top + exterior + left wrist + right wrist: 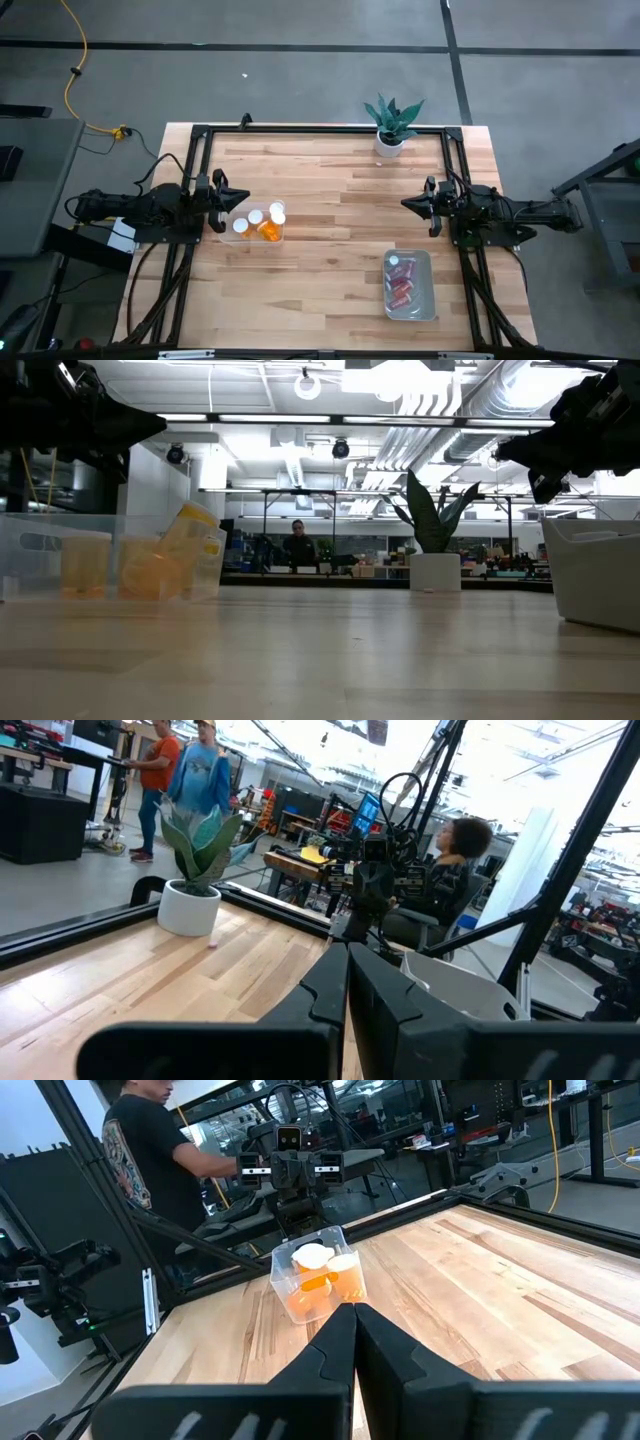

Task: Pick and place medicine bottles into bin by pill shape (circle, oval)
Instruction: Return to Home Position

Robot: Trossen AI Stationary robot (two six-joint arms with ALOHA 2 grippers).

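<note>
Four orange medicine bottles with white caps [262, 222] stand and lean in a small clear bin [243, 236] at the table's left; they also show in the right wrist view [322, 1280] and the low view [150, 565]. Reddish bottles [402, 285] lie in a second clear bin [425, 300] at the near right. My left gripper [237, 196] is shut and empty, above the table just left of the left bin. My right gripper [410, 203] is shut and empty at the right, beyond the right bin.
A potted plant in a white pot [391, 128] stands at the table's far edge, right of centre. A black frame [320, 128] runs around the table. The wooden middle [330, 220] between the two grippers holds nothing. People show in the room beyond.
</note>
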